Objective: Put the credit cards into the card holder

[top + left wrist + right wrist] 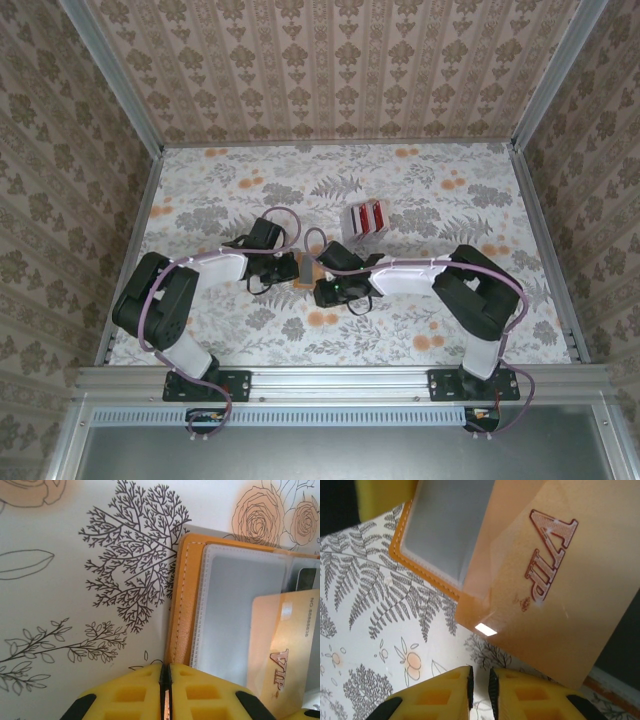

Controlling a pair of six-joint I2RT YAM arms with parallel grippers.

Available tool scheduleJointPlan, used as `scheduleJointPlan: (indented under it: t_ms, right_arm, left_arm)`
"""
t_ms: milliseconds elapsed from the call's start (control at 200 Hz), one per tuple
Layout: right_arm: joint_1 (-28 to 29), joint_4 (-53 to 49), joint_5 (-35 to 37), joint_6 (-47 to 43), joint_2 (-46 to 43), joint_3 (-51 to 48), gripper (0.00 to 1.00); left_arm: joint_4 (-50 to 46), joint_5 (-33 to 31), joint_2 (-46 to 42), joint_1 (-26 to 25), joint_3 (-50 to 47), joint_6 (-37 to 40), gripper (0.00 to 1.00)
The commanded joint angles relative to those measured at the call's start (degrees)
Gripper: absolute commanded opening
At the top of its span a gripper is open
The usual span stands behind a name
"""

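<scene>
The orange card holder (179,605) lies open on the floral table, its clear pocket facing up. My left gripper (166,667) is shut on the holder's left edge, a thin orange sliver showing between the yellow fingers. A gold card marked VIP (560,595) rests slanted with one corner over the holder's (427,577) pocket. Just below that card my right gripper (480,674) has its jaws a narrow gap apart with nothing between them. In the top view the two grippers, left (288,268) and right (322,282), meet at the holder (303,270). The red, white and grey credit cards (365,217) lie behind them.
Patterned walls with metal corner posts (118,80) close in the table (460,190) on three sides. A metal rail (330,378) with both arm bases runs along the near edge. Open tabletop lies to the far left and far right.
</scene>
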Motion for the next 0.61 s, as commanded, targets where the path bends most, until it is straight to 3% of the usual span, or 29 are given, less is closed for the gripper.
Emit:
scheduleJointPlan:
  t_ms: [0,600]
  right_arm:
    - [-0.96,6.95,7.56,-0.36,3.37,1.97,0.21]
    - [-2.78,7.74,2.73,-1.15,1.93,3.88,0.21]
  left_arm:
    - [-2.64,-0.88,3.08,-0.52,-1.24,0.91,0.12]
    - [-2.59,-0.52,3.47,-0.13,-0.80,1.18,0.12]
